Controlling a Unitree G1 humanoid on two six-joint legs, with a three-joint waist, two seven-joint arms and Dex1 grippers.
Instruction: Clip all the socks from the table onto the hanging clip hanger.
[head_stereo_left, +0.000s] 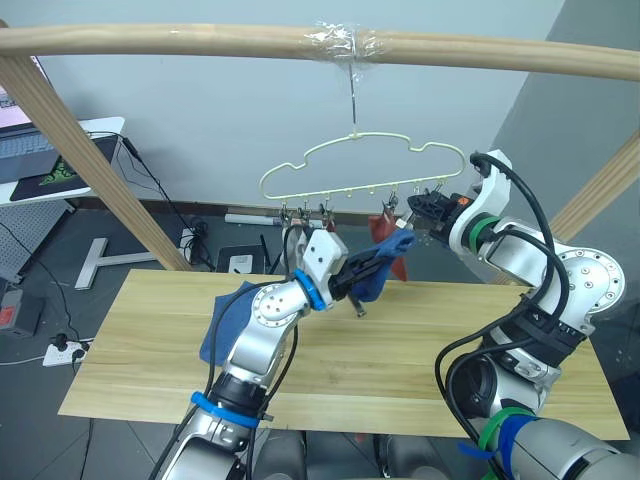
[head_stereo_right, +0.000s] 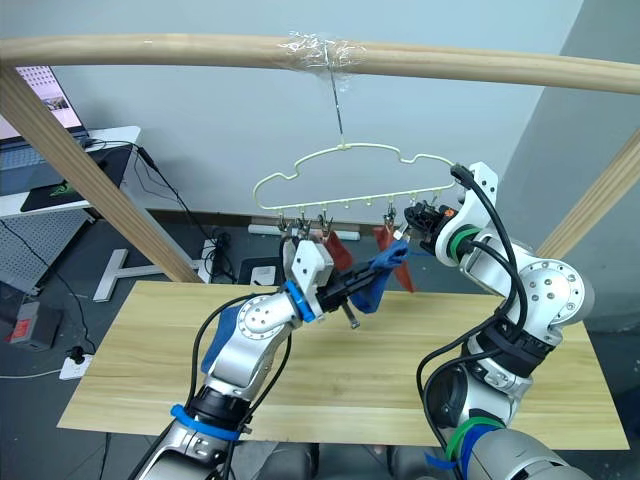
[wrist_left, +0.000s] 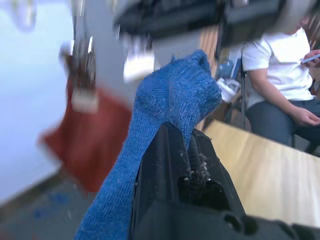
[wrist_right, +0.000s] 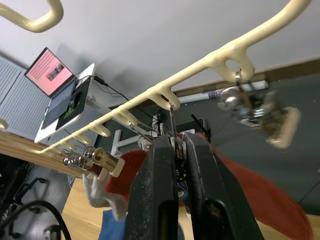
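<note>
I've got a blue sock (head_stereo_left: 385, 262) pinched in my left gripper (head_stereo_left: 392, 248), lifted right under the hanger (head_stereo_left: 365, 170), while my right gripper (wrist_right: 176, 150) squeezes a clip (wrist_right: 174, 142). Next, I reckon, feed the sock's edge into that clip and let go; another blue sock (head_stereo_left: 222, 325) waits on the table (head_stereo_left: 400, 370).

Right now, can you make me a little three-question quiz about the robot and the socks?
1. True or false: the left tool holds a blue sock.
2. What is the right tool pinching? A) a clip on the hanger B) a grey sock C) the table
3. What colour is the sock lying on the table?

Key: 1 true; 2 A; 3 blue.
</note>
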